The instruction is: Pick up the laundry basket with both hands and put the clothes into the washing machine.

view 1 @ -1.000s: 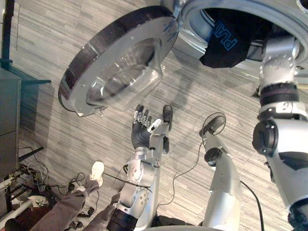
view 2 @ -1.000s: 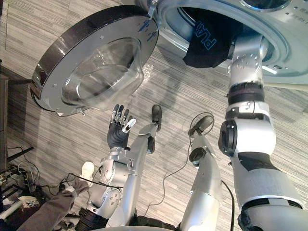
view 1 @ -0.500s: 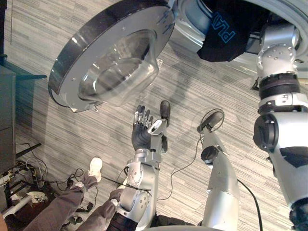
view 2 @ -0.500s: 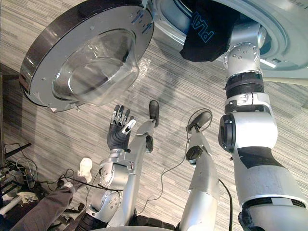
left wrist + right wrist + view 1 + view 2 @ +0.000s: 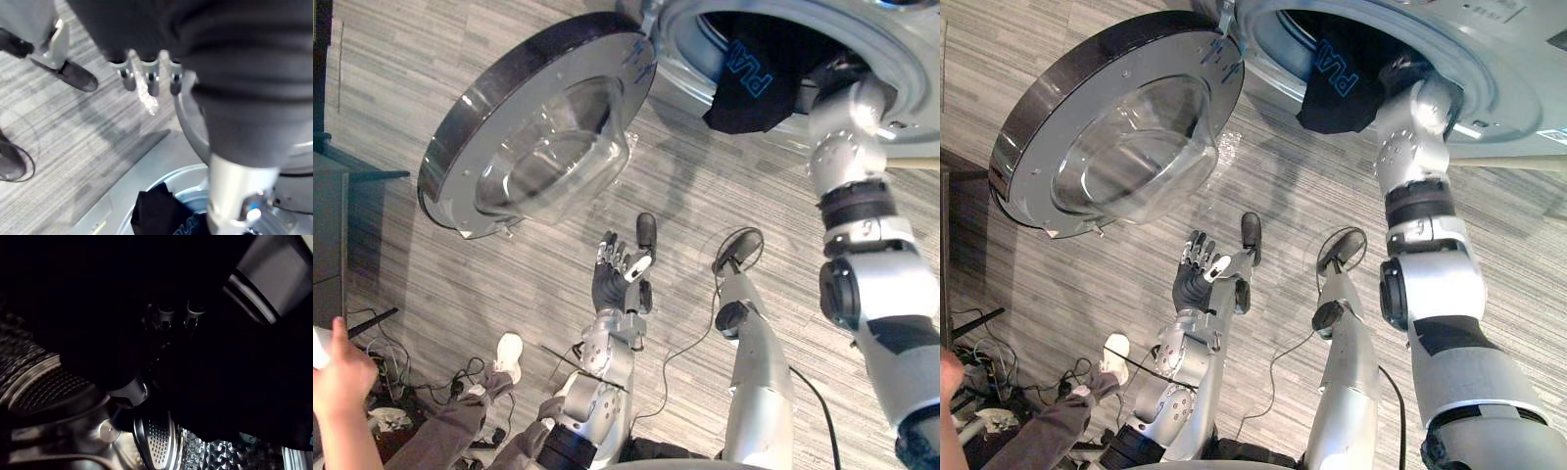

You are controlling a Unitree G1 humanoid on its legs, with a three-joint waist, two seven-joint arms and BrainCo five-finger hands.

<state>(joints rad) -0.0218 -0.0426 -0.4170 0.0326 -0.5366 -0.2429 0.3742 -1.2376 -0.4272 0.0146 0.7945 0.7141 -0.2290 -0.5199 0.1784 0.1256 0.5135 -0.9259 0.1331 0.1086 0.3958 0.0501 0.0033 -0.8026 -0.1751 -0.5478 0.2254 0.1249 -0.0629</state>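
reaching into the washing machine (image 5: 677, 61) goes the right hand (image 5: 166, 316), buried in dark cloth inside the drum, can't tell its grip. dark garment (image 5: 749, 83) hangs half out over the opening's rim. door (image 5: 543, 137) stands wide open. left hand (image 5: 612, 279) is raised over the floor (image 5: 431, 59), fingers spread, empty. person's hand (image 5: 337, 367) at the view's lower left

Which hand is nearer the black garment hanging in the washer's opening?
Right. The right hand is inside the drum, by the black garment; the left hand hangs open over the floor, below the door.
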